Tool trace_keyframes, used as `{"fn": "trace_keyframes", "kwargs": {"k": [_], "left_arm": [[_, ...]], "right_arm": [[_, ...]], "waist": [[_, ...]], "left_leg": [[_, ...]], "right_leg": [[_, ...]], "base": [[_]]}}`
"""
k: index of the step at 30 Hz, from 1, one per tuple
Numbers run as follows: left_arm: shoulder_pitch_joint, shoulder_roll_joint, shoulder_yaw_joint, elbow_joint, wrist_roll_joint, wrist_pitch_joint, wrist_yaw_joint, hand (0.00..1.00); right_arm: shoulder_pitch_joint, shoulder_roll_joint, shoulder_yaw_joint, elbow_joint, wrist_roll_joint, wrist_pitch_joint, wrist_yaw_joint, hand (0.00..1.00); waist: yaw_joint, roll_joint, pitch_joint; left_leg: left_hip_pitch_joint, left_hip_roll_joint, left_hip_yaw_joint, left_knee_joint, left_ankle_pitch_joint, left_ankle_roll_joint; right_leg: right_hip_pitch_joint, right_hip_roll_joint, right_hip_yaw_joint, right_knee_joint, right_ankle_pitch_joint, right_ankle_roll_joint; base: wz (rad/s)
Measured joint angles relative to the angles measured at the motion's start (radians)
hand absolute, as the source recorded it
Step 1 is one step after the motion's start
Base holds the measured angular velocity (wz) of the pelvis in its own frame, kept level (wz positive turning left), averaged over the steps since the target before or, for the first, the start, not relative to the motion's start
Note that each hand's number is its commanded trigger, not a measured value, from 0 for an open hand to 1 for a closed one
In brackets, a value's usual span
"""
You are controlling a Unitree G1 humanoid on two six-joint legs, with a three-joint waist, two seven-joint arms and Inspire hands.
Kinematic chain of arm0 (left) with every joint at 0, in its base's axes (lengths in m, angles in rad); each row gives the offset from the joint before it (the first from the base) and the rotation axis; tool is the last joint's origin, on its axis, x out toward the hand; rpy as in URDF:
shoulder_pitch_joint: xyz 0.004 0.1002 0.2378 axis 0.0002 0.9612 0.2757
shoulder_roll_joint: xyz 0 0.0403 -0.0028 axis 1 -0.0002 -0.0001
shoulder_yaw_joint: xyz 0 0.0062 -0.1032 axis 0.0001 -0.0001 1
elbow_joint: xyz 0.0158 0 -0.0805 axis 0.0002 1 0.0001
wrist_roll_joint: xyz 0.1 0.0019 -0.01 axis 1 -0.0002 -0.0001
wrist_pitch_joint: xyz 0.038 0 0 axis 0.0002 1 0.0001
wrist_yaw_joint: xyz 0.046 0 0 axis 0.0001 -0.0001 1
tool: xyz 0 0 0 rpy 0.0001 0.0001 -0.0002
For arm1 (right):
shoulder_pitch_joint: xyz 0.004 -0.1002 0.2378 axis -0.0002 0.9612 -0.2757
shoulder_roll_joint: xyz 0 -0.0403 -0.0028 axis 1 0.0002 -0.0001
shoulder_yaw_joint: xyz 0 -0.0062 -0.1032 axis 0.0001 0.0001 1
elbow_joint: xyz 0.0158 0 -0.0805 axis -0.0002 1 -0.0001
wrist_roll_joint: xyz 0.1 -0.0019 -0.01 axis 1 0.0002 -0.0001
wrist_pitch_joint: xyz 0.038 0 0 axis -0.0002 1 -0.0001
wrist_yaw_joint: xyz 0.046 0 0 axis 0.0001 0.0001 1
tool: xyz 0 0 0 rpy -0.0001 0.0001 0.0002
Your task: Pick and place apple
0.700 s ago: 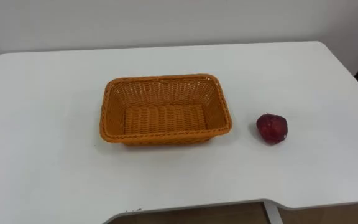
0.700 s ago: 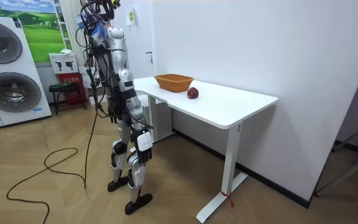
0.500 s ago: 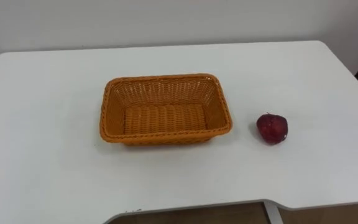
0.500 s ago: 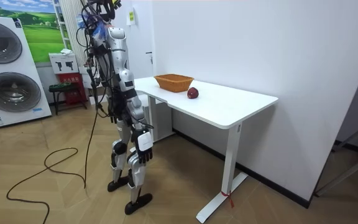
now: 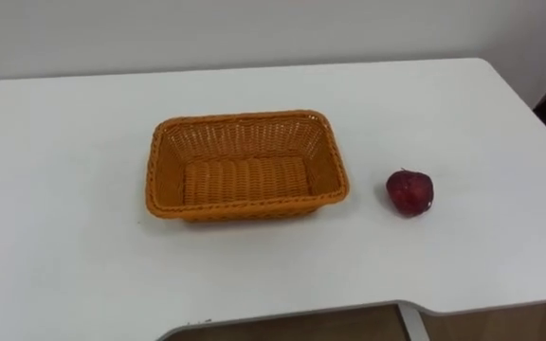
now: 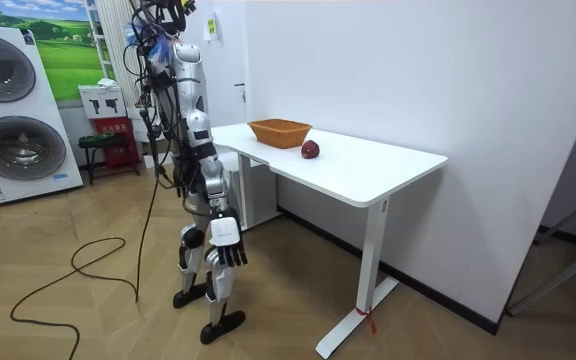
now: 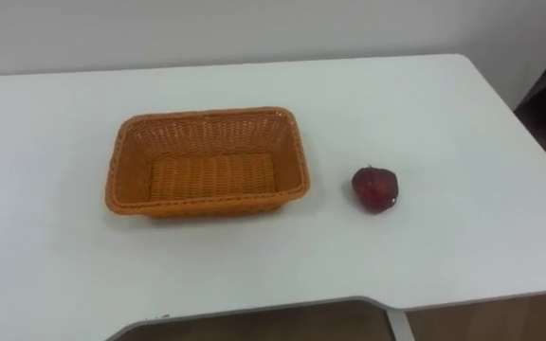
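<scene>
I've done nothing yet: the apple (image 5: 409,191) sits on the table (image 5: 64,237) beside the basket (image 5: 245,203), my right hand (image 6: 225,237) just starting to move, empty.

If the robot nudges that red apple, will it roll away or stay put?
The apple looks round and rests on a smooth, flat table, so a sideways nudge would probably set it rolling. Its skin looks glossy, so it may slip in a loose grip. It appears solid, likely holding its shape when lifted.
</scene>
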Motion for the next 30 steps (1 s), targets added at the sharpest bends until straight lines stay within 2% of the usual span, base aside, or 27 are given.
{"fn": "trace_keyframes", "kwargs": {"k": [1, 2, 4, 5, 7, 10, 11, 13, 18, 21, 23, 28, 30], "left_arm": [[0.018, 0.0, 0.028, -0.011, -0.001, -0.008, 0.004, 0.0], [0.026, 0.0, 0.041, -0.021, -0.001, -0.01, 0.005, 0.0], [0.044, 0.009, 0.07, -0.029, -0.001, -0.031, 0.017, 0.0], [0.045, 0.01, 0.08, -0.031, -0.001, -0.035, 0.018, 0.0], [0.054, 0.018, 0.089, -0.05, 0.002, -0.045, 0.027, 0.0], [0.064, 0.013, 0.085, -0.058, -0.001, -0.05, 0.036, 0.0], [0.064, 0.015, 0.08, -0.058, -0.001, -0.05, 0.036, 0.0], [0.066, 0.017, 0.081, -0.061, 0.002, -0.05, 0.036, 0.0], [0.067, 0.017, 0.077, -0.077, 0.0, -0.049, 0.035, 0.0], [0.075, 0.019, 0.029, -0.077, -0.001, -0.044, 0.035, 0.0], [0.077, 0.019, 0.01, -0.077, 0.001, -0.043, 0.032, 0.0], [0.076, 0.021, -0.022, -0.077, 0.005, -0.046, 0.016, 0.0], [0.068, 0.027, -0.037, -0.077, 0.005, -0.058, 0.012, 0.0]], "right_arm": [[-0.005, 0.0, -0.067, -0.067, 0.096, -0.003, -0.035, 0.0], [-0.005, -0.001, -0.09, -0.1, 0.139, -0.011, -0.05, 0.0], [-0.015, -0.018, -0.165, -0.183, 0.246, -0.056, -0.105, 0.0], [-0.019, -0.023, -0.184, -0.206, 0.26, -0.063, -0.123, 0.0], [-0.024, -0.041, -0.226, -0.293, 0.305, -0.114, -0.196, 0.0], [-0.053, -0.053, -0.256, -0.427, 0.284, -0.139, -0.315, 0.0], [-0.061, -0.058, -0.256, -0.447, 0.275, -0.143, -0.336, 0.0], [-0.076, -0.071, -0.263, -0.572, 0.21, -0.153, -0.432, 0.0], [-0.096, -0.078, -0.243, -0.903, 0.024, -0.172, -0.592, 0.0], [-0.103, -0.107, -0.209, -1.028, -0.054, -0.196, -0.661, 0.0], [-0.106, -0.122, -0.188, -1.063, -0.116, -0.2, -0.682, 0.0], [-0.105, -0.122, -0.118, -1.157, -0.3, -0.229, -0.7, 0.0], [-0.095, -0.124, -0.069, -1.213, -0.338, -0.24, -0.672, 0.0]], "waist": [[-0.011, 0.0, -0.0003], [-0.017, 0.0, -0.0003], [-0.036, -0.004, -0.0033], [-0.037, -0.004, -0.0034], [-0.037, -0.007, -0.0047], [-0.035, -0.004, -0.0104], [-0.036, -0.005, -0.0101], [-0.037, -0.006, -0.0104], [-0.032, -0.013, -0.0085], [-0.029, -0.02, -0.008], [-0.02, -0.019, -0.0059], [-0.006, -0.017, -0.0087], [-0.007, -0.006, -0.0141]], "left_leg": [[0.001, 0.0, 0.006, 0.0, 0.0, 0.0], [0.002, 0.0, 0.009, 0.001, 0.0, 0.0], [0.005, 0.0, 0.011, 0.001, -0.001, 0.0], [0.005, 0.0, 0.012, 0.001, -0.001, 0.001], [0.004, 0.0, 0.013, 0.001, -0.001, 0.001], [-0.013, 0.0, 0.027, 0.002, 0.0, 0.001], [-0.018, 0.0, 0.028, 0.004, 0.0, 0.001], [-0.024, 0.0, 0.028, 0.013, 0.0, 0.001], [-0.038, 0.0, 0.021, 0.031, 0.0, 0.001], [-0.041, -0.001, 0.01, 0.031, 0.0, 0.001], [-0.042, -0.001, 0.009, 0.031, 0.0, 0.001], [-0.045, 0.0, 0.009, 0.028, 0.0, 0.001], [-0.049, 0.001, 0.01, 0.028, 0.0, 0.001]], "right_leg": [[-0.002, -0.001, -0.002, 0.001, 0.0, 0.0], [-0.003, -0.001, -0.003, 0.002, 0.0, 0.001], [0.0, -0.001, -0.004, 0.006, 0.001, 0.001], [0.0, -0.001, -0.004, 0.008, 0.001, 0.001], [-0.003, -0.001, -0.003, 0.006, 0.001, 0.002], [-0.032, 0.0, -0.002, 0.024, 0.001, 0.002], [-0.035, 0.0, -0.005, 0.027, 0.001, 0.002], [-0.039, -0.002, -0.01, 0.034, 0.001, 0.002], [-0.05, -0.003, -0.017, 0.032, 0.001, 0.002], [-0.05, -0.007, -0.029, 0.031, 0.0, 0.002], [-0.05, -0.006, -0.03, 0.032, 0.001, 0.002], [-0.054, -0.005, -0.029, 0.032, 0.001, 0.002], [-0.062, -0.003, -0.027, 0.034, 0.004, 0.001]], "base": [[-0.16], [-0.14], [-0.03], [0.0], [-0.04], [-0.17], [-0.09], [0.0], [0.04], [0.12], [0.02], [0.0], [-0.04]]}}
